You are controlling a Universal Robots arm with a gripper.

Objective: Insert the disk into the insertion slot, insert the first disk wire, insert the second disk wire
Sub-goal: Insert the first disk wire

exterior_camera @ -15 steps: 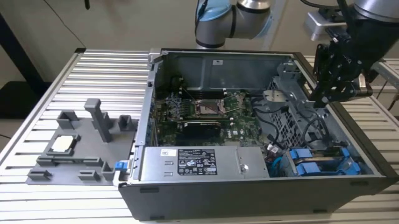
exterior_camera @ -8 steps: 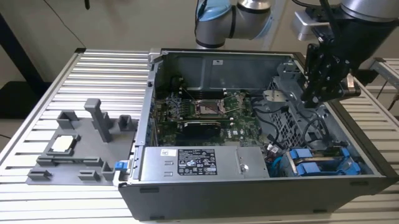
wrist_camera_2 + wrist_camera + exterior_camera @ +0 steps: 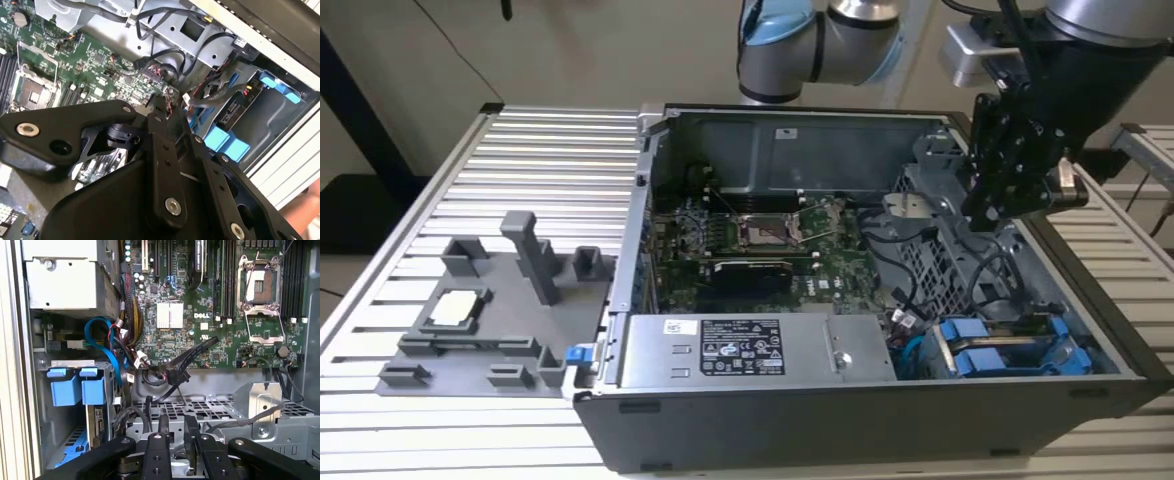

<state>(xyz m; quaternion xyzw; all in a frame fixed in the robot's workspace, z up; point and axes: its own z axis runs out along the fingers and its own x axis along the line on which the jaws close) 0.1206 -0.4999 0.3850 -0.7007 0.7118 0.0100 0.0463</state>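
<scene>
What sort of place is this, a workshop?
Likely a robotics test bench: an opened computer case sits on a slatted metal table, a robot arm hangs over it, and a grey parts fixture lies beside it.

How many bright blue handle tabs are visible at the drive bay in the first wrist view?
2. In the first wrist view, one blue tab and the other blue tab sit side by side at the same height. More may be hidden deeper in the bay.

The claw (image 3: 1001, 200) is black, the circuit board (image 3: 230, 347) green (with a silver square (image 3: 169, 316) on it), the drive handles (image 3: 67, 390) bright blue, the desk (image 3: 520, 160) striped silver.
</scene>
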